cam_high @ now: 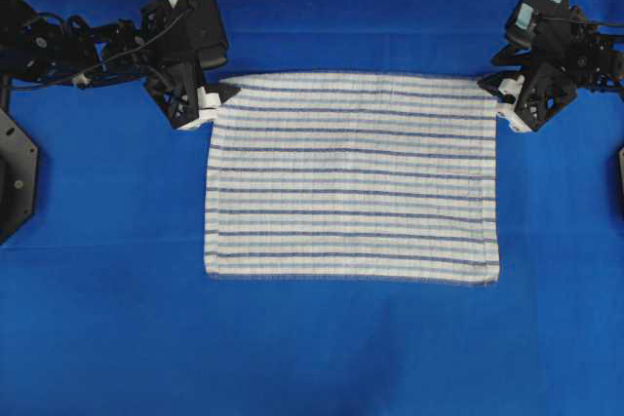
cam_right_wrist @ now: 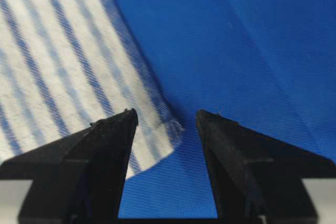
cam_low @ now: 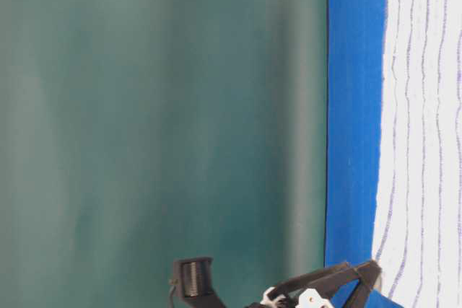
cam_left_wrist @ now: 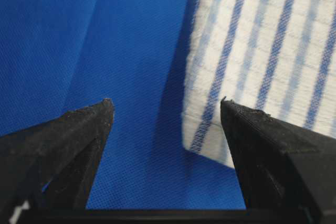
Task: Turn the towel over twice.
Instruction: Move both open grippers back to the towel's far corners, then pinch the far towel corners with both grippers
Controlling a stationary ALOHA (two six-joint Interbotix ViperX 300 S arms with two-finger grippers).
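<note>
The towel (cam_high: 351, 177) lies spread flat in the middle of the desk (cam_high: 312, 358), which is covered in plain blue cloth; its stripes run across the overhead view. The left end effector (cam_high: 226, 94) sits at the towel's far left corner and the right end effector (cam_high: 490, 88) at its far right corner. Both stand wide with a towel corner between the fingers.

In the left wrist view the towel's corner (cam_left_wrist: 207, 140) lies between the two dark fingers (cam_left_wrist: 79, 129), nearer the right one, and whether that finger touches the cloth is hard to tell. In the right wrist view the frayed corner (cam_right_wrist: 170, 129) pokes into the gap beside the left finger (cam_right_wrist: 105, 145), which hides part of the cloth behind it.

From overhead, each arm's body covers the very tip of its corner, and both arms are cut off by the picture's edges. The table-level view shows a strip of the towel (cam_low: 426, 135) and a piece of one dark arm (cam_low: 325, 283), cut off at the edge; which arm it is cannot be told.
</note>
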